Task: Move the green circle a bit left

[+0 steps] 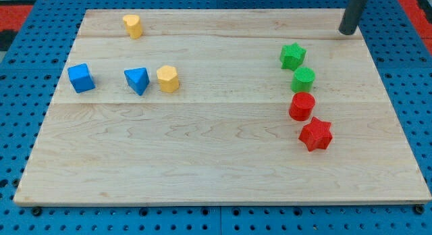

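Observation:
The green circle sits on the wooden board at the view's right, just below the green star and just above the red circle. My tip is at the view's top right, near the board's top edge, up and to the right of the green circle and well apart from it. It touches no block.
A red star lies below the red circle. At the view's left are a blue cube, a blue triangular block and a yellow hexagonal block. Another yellow block is at the top left. The board's right edge is near.

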